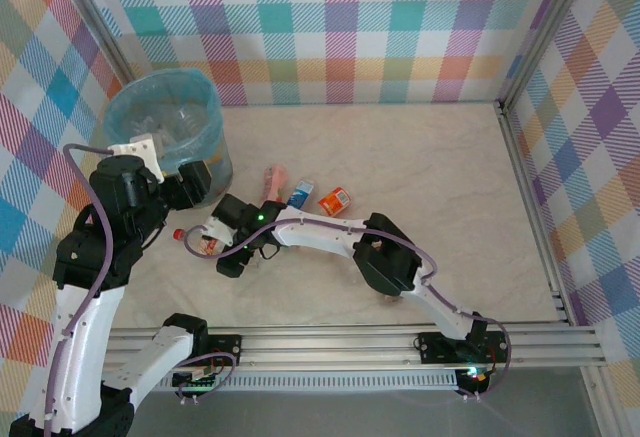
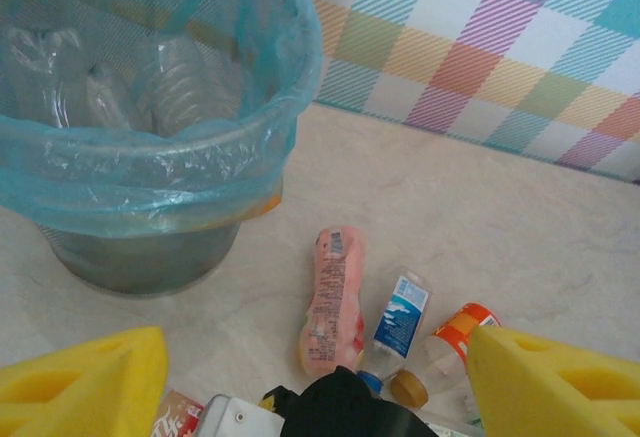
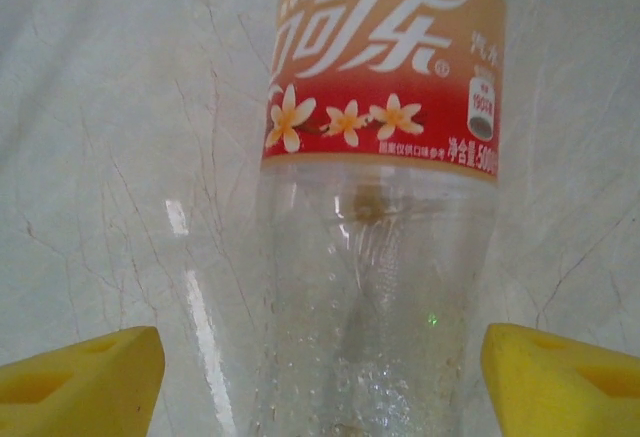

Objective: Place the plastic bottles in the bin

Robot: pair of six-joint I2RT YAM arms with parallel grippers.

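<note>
The bin (image 1: pixel 160 127) with its light blue bag stands at the back left, and clear bottles (image 2: pixel 180 82) lie inside it. A clear bottle with a red-and-orange label (image 3: pixel 380 207) and a red cap (image 1: pixel 178 234) lies on the table. My right gripper (image 1: pixel 212 239) is open around it, with a gap between each yellow finger (image 3: pixel 80 377) and the bottle. My left gripper (image 2: pixel 320 397) hangs open and empty just in front of the bin. A pink bottle (image 2: pixel 335 297), a blue-labelled bottle (image 2: pixel 400 322) and an orange-labelled bottle (image 2: pixel 455 342) lie side by side to the right.
The right arm (image 1: pixel 320 229) stretches across the table towards the left, close under the left gripper (image 1: pixel 195 185). Checked walls enclose the table, with a metal frame post (image 1: pixel 525 157) along the right side. Bare tabletop (image 1: pixel 430 147) spreads to the right.
</note>
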